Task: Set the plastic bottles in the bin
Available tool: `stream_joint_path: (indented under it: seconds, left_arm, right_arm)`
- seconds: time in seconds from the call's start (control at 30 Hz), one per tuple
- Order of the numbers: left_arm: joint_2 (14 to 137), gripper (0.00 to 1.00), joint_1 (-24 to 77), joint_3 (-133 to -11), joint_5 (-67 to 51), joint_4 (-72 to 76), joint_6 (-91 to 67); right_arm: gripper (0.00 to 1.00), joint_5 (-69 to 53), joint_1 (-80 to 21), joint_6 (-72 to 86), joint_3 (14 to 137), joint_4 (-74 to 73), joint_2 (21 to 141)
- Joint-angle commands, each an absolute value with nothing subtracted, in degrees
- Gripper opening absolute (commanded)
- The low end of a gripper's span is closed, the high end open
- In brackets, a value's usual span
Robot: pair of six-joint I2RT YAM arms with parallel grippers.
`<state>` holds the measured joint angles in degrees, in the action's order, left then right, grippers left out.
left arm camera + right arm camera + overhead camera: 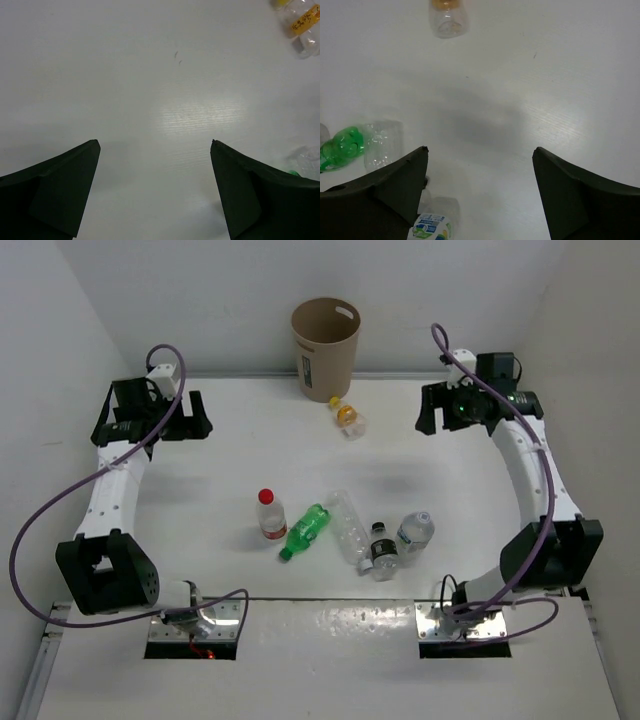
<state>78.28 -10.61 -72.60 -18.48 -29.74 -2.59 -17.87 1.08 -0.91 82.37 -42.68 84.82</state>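
Released, empty: left end effector (155, 144), right end effector (479, 149); risks rolling lying clear plastic bottles (348, 525) away on glancing contact.

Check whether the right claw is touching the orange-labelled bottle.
Apart. The top view shows bare table between the open right claw and the orange-labelled bottle.

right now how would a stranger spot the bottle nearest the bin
Find the tan bin at the back of the table. Just in front lies a small clear bottle with an orange label. It is alone; the other bottles cluster farther from it.
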Motion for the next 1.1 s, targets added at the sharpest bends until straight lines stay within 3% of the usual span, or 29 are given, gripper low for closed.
stream_joint_path:
  seconds: [0.0,0.13,0.3,0.47,1.07]
  left_arm:
    - [76.64,0.99,-10.99,-72.07,-19.25,-26.55,-2.46]
    - [78.74,0.99,-10.99,-72.07,-22.58,-27.07,-2.46]
    - [78.75,0.99,-12.21,-71.54,-24.25,-27.07,-3.69]
    - [77.70,0.99,-13.89,-69.79,-24.26,-27.07,-3.16]
    - [77.70,0.99,-17.40,-67.68,-26.63,-27.07,-3.16]
  right_arm:
    - [0.84,-13.90,-3.42,-2.55,89.09,-40.70,88.41]
    - [0.82,-7.05,-10.35,-3.69,98.77,-40.68,102.44]
    - [0.82,-1.59,-13.62,-1.23,121.52,-44.30,120.13]
    - [0.89,3.25,-17.40,-2.11,122.34,-34.14,129.54]
    - [0.86,0.26,-20.13,-1.05,126.48,-31.02,143.61]
